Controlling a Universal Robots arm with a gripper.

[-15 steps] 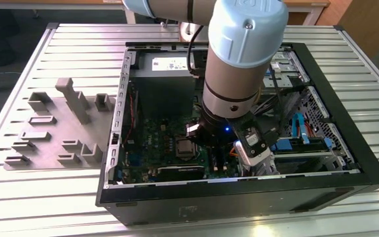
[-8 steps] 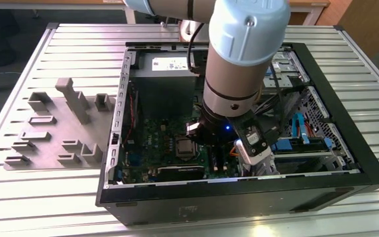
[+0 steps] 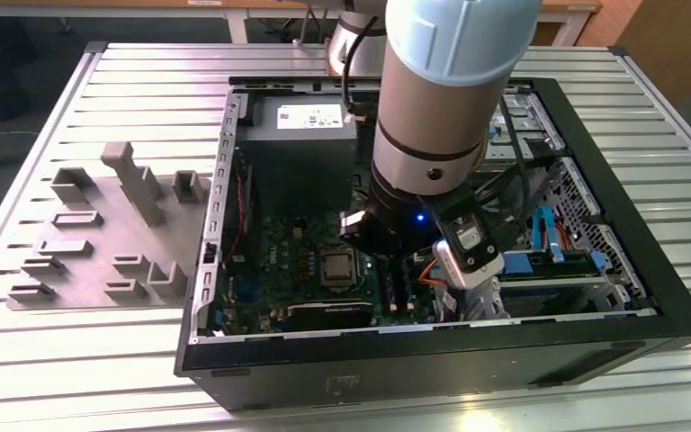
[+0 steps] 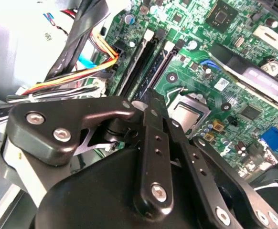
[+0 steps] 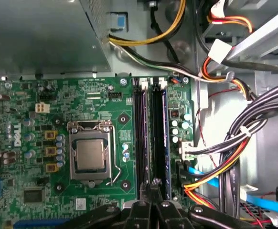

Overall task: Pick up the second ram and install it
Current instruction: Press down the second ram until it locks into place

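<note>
In the first wrist view the second ram (image 5: 164, 143), a thin blue-edged strip, stands edge-up in the outermost of the black memory slots (image 5: 139, 138) on the green motherboard (image 5: 96, 95). My gripper (image 5: 152, 185) hangs just over the middle of those slots. Its fingertips are drawn together and nothing shows between them. They sit right beside the strip's middle; I cannot tell whether they touch it. The second wrist view has the black fingers (image 4: 151, 109) pointing down at the same slots (image 4: 154, 67). From outside, the arm (image 3: 442, 135) reaches deep into the open computer case (image 3: 442, 360).
A CPU socket (image 5: 90, 155) lies beside the slots. Bundled orange, yellow and black cables (image 5: 225, 157) crowd the other side. The grey power supply (image 3: 303, 153) fills the case's far left corner. A grey holder block (image 3: 105, 234) sits on the slatted table at the exterior view's left.
</note>
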